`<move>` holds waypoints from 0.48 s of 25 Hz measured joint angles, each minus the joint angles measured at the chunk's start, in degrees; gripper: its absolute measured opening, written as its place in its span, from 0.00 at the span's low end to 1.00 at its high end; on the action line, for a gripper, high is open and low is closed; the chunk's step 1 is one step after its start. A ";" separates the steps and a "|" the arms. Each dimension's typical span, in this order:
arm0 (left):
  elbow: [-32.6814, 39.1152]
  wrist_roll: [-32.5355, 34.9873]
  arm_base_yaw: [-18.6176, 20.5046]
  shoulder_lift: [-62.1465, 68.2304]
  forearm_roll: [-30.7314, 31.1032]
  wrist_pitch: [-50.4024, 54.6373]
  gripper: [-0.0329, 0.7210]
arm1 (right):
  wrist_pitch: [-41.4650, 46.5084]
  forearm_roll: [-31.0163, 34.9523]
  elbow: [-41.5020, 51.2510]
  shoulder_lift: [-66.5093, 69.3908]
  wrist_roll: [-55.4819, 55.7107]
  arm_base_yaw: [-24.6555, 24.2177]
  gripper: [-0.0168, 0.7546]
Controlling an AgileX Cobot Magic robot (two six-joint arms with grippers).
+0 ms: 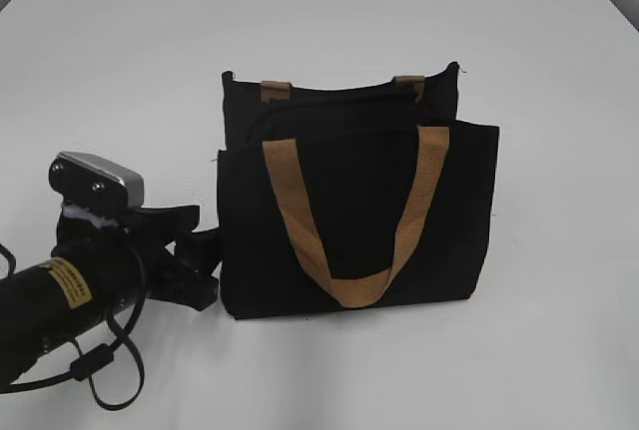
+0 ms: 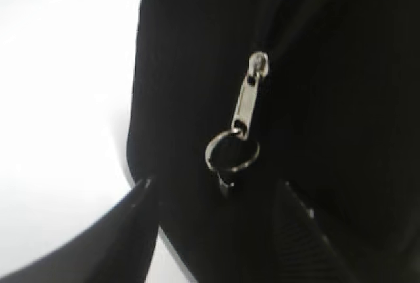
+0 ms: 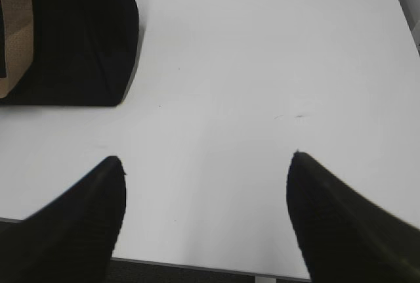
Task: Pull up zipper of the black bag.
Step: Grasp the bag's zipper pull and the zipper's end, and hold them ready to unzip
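The black bag [image 1: 354,211] stands upright on the white table, tan handles [image 1: 300,220] hanging down its front. In the left wrist view the zipper's silvery pull [image 2: 248,96] with a small metal ring [image 2: 231,152] hangs against the bag's black fabric [image 2: 184,66]. My left gripper [image 2: 215,194] is open, one finger on each side of the bag's end just below the ring, not touching the pull. In the exterior view it [image 1: 200,255] sits at the bag's lower left side. My right gripper [image 3: 207,165] is open and empty over bare table, to the right of the bag's corner [image 3: 79,40].
The white table [image 1: 329,11] stretches all round the bag. Its front edge [image 3: 197,264] shows just below the right gripper's fingers. The left arm's cable [image 1: 110,370] hangs in a loop from the arm at the front left.
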 joint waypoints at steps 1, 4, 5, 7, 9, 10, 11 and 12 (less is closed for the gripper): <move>0.00 0.00 0.00 0.21 0.27 0.31 0.62 | 0.00 0.00 0.00 0.00 0.00 0.00 0.79; -0.29 0.00 0.00 0.49 0.68 0.43 0.63 | 0.00 0.00 0.00 1.69 0.00 0.00 0.79; -0.89 0.00 0.00 0.78 0.81 1.74 0.63 | 0.00 0.00 0.00 2.37 0.00 0.00 0.79; -2.45 0.00 0.04 0.92 0.81 4.44 0.63 | 0.00 0.05 0.00 3.76 0.00 0.00 0.79; -4.80 0.00 0.06 1.06 0.81 8.14 0.63 | -0.06 0.11 0.00 4.82 0.00 0.00 0.79; -6.29 0.00 0.06 1.18 0.81 10.47 0.63 | -0.06 0.18 0.00 5.30 0.00 0.00 0.79; -7.74 0.00 0.06 1.38 0.89 12.39 0.63 | -0.06 0.18 0.00 5.65 0.00 0.00 0.79; -8.80 0.00 0.11 1.43 1.43 14.47 0.63 | -0.06 0.18 0.00 5.80 0.00 0.00 0.79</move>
